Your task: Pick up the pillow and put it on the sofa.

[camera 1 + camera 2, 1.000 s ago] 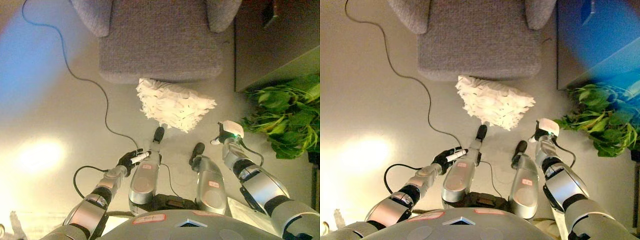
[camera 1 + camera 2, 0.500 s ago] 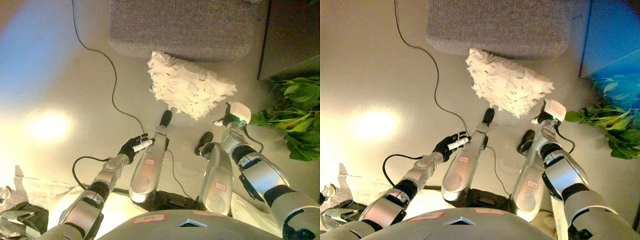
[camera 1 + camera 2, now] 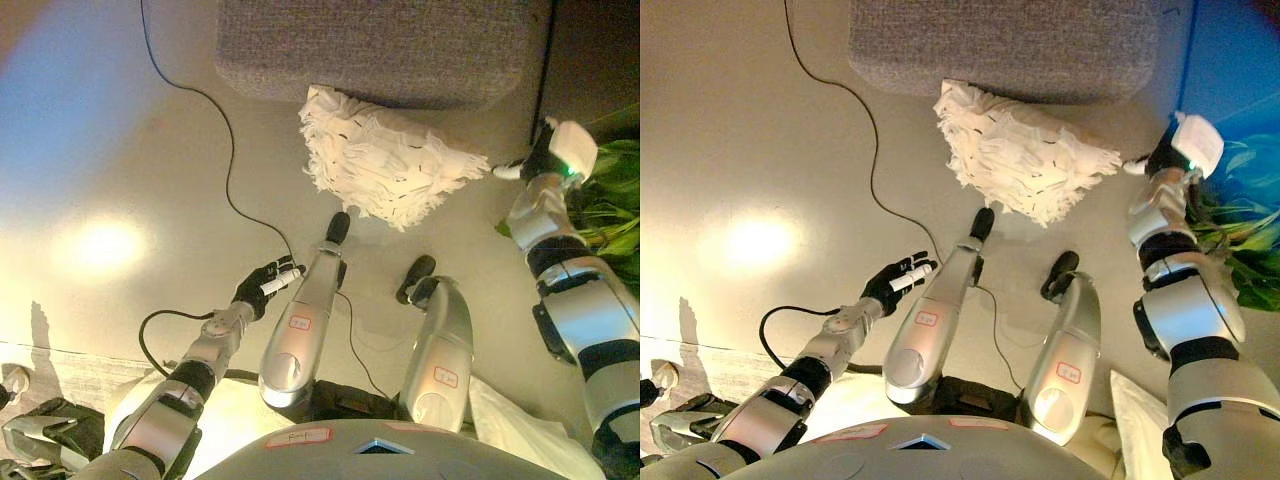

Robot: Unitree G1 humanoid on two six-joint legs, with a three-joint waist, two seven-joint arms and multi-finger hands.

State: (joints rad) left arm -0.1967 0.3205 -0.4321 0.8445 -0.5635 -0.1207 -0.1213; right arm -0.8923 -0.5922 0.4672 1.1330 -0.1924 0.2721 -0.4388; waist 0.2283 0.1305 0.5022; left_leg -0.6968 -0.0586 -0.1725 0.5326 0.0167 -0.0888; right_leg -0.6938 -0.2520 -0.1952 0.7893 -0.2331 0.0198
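Sofa (image 3: 380,50): grey, cut off by the top edge; I see only the front of its seat, ahead of both my hands.

Pillow (image 3: 385,165): white, shaggy, on the floor (image 3: 120,150), its far edge against the sofa's front. It lies ahead of my left hand and just to the inside of my right hand. Whether it touches the sofa or only overlaps it I cannot tell.

Right hand (image 3: 1162,158): beside the pillow's right corner, near it but apart. Mostly hidden behind my wrist; one pale fingertip points toward the pillow. Finger spread: I cannot tell.

Left hand (image 3: 894,281): low, well short of the pillow, over bare floor. Fingers straight and relaxed, holding nothing.

Plant (image 3: 610,190): green leaves just outside my right hand, cut off by the right edge; its pot is not visible.

Dark cabinet (image 3: 590,60): beyond my right hand, beside the sofa, cut off at the top and right; details hard to make out.

Cable (image 3: 225,170): thin, black, running over the floor from the top edge down past my left hand's far side.

Open room: broad bare floor outside and ahead of my left hand; a narrow strip between pillow and plant where my right hand sits.
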